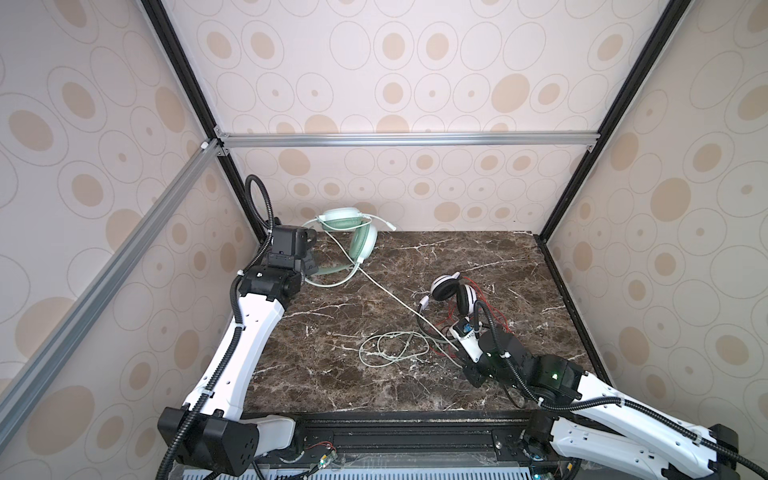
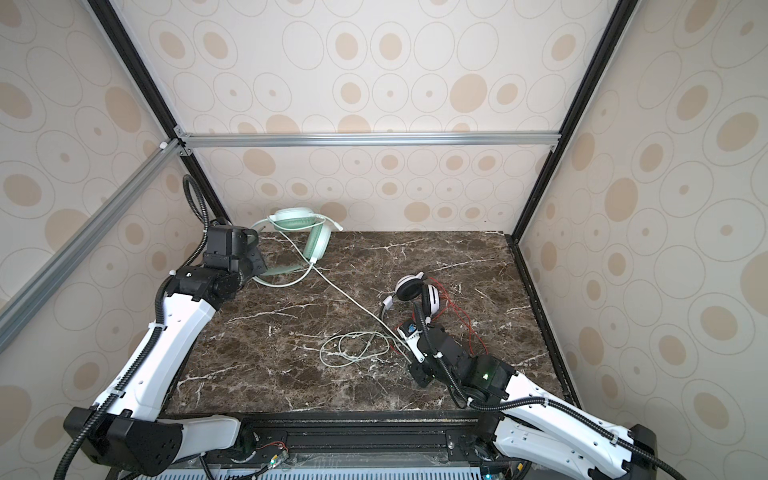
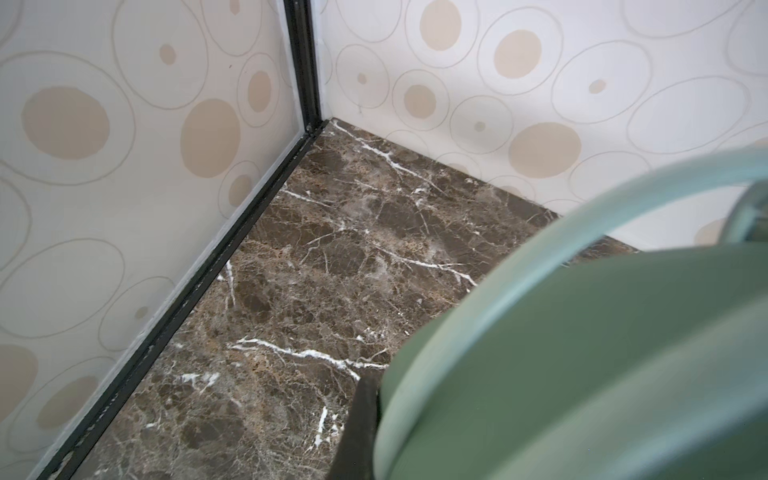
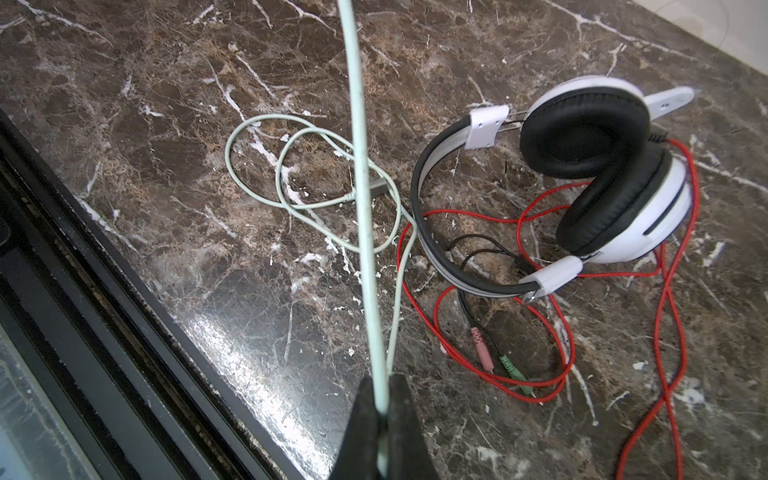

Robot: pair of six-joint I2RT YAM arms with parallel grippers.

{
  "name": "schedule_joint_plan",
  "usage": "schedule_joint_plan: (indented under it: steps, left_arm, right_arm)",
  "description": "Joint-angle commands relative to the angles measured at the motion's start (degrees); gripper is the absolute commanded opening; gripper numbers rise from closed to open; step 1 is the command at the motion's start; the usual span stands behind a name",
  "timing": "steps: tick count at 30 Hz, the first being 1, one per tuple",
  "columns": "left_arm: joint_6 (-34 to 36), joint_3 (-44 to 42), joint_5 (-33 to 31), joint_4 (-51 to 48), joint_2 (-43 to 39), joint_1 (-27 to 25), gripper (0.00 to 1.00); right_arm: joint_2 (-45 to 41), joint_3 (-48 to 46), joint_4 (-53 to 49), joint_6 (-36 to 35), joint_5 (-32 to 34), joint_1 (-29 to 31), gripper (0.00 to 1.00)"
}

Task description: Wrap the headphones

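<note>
Pinching pale green cable (image 4: 360,166) in R claw (image 4: 384,380), jaws together on it, near front-R of tabletop (image 1: 374,395). Slack loops (image 4: 266,116) lying just beside, toward centre. Just beyond: white-and-black headset (image 4: 582,137) w/ red cable (image 4: 465,212) sprawled round it, untouched. From pinch, running taut diag. to far-L corner, straight to mint-green headset (image 1: 365,243). Clamped there in L claw (image 1: 309,266), by band or cup, can't tell which. Judging next move: long axis of cable = line claw-to-claw, so winding prob. means carrying R end toward far L. R arm nearer slack, L nearer headset. Wrap barely begun.
</note>
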Motion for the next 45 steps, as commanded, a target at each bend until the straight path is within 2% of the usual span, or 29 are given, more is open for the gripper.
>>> schedule_joint_plan:
  steps: [1, 9, 15, 19, 21, 23, 26, 28, 31, 34, 40, 45]
  left_arm:
    - [-1.92, -2.3, -6.87, 4.3, -2.01, -0.33, 0.0]
    - [-2.74, -4.23, -14.42, 1.48, -0.42, -4.39, 0.0]
    - [0.55, -6.74, -22.44, 2.02, -0.6, -11.0, 0.0]
    - [0.09, -8.14, -29.51, -0.45, 1.17, -15.91, 0.0]
    - [0.16, -8.89, -30.87, -0.9, 1.45, -17.43, 0.0]
    - [2.36, -10.25, -29.57, 0.45, 0.81, -18.43, 0.0]
    - [9.61, -14.7, -24.58, 6.71, -2.47, -20.21, 0.0]
    - [11.83, -16.42, -21.77, 8.36, -4.31, -21.09, 0.0]
    - [14.08, -17.07, -21.45, 7.68, -5.32, -22.75, 0.0]
    - [16.04, -17.58, -20.75, 6.64, -6.33, -24.69, 0.0]
    - [20.77, -20.38, -4.21, 9.45, -12.05, -26.57, 0.0]
    - [20.71, -20.69, 4.5, 8.86, -13.0, -27.55, 0.0]
  right_arm:
    - [2.11, 6.55, -6.8, -3.45, 4.14, 2.69, 0.0]
    - [10.7, 22.07, -12.1, -7.98, 11.66, 11.16, 0.0]
    - [19.5, 40.87, -20.75, -13.18, 16.51, 11.49, 0.0]
    - [22.84, 48.52, -19.94, -18.54, 17.34, 11.44, 0.0]
    - [24.13, 50.64, -18.96, -20.7, 17.66, 11.49, 0.0]
    - [25.3, 51.74, -17.72, -22.72, 19.68, 11.42, 0.0]
    - [26.53, 52.5, -15.78, -26.01, 22.62, 11.23, 0.0]
    - [27.08, 52.74, -14.91, -28.22, 24.93, 11.0, 0.0]
    - [27.64, 53.56, -14.46, -30.07, 28.15, 9.98, 0.0]
    - [27.79, 54.25, -13.4, -31.28, 28.62, 8.51, 0.0]
    - [29.14, 54.43, -9.29, -33.99, 26.08, 6.03, 0.0]
    - [31.7, 55.79, -5.67, -36.15, 22.14, 4.07, 0.0]
